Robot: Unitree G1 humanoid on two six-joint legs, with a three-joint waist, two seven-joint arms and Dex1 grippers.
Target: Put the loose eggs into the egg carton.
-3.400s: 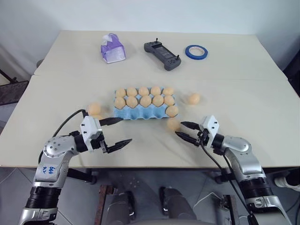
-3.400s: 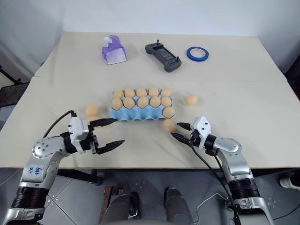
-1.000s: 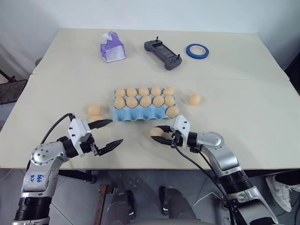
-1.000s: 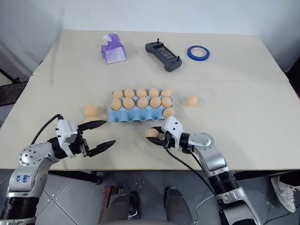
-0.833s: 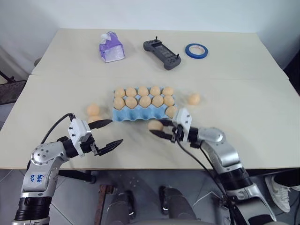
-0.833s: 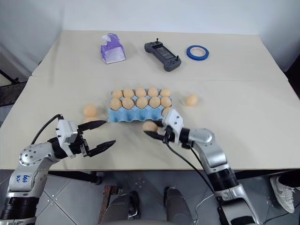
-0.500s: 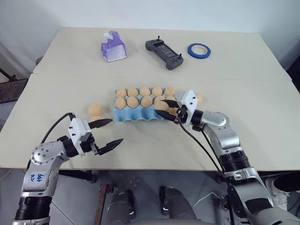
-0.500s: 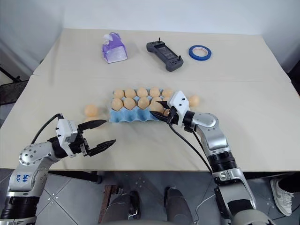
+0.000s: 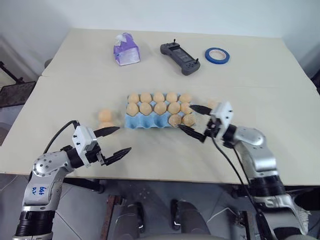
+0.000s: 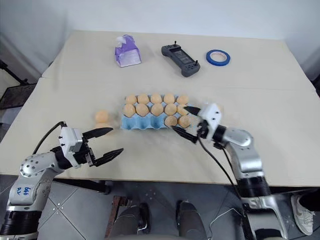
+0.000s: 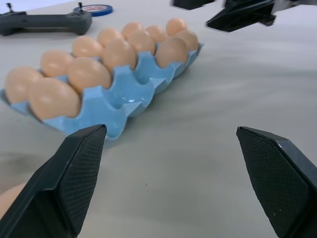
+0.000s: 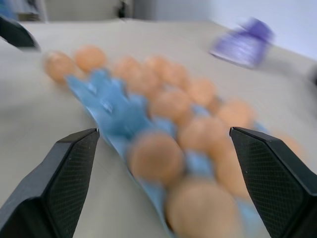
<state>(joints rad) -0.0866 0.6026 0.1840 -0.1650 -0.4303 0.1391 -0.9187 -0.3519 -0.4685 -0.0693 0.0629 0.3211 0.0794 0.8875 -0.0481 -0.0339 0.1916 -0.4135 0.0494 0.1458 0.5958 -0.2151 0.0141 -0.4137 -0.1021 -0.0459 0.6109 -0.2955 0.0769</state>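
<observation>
The carton [image 9: 156, 118] is a light blue moulded tray without a lid, lying lengthwise across the middle of the pale surface [image 9: 280, 115]. Its far row and middle row each hold five tan-brown eggs [image 9: 158, 102]; the near row holds two eggs at its right end, and the three near cups to the left are bare blue. Two loose eggs lie on the surface just left of the carton. Another loose egg [image 9: 212, 103] lies to the right of the carton, partly hidden behind the right claw. The right claw [image 9: 196, 121] hangs at the carton's right end with its two black fingers spread wide and nothing between them, one finger over the end of the tray and the other off its near right corner. The left claw [image 9: 115, 140] hovers near the front edge of the surface, left of the carton and apart from it, also spread wide and empty; in its wrist view the carton [image 11: 130, 91] sits ahead and off to the left. At the far side of the surface stand a purple tissue pack [image 9: 125, 50], a dark handheld controller [image 9: 180, 51] and a roll of blue tape [image 9: 217, 54], all well away from the carton.
</observation>
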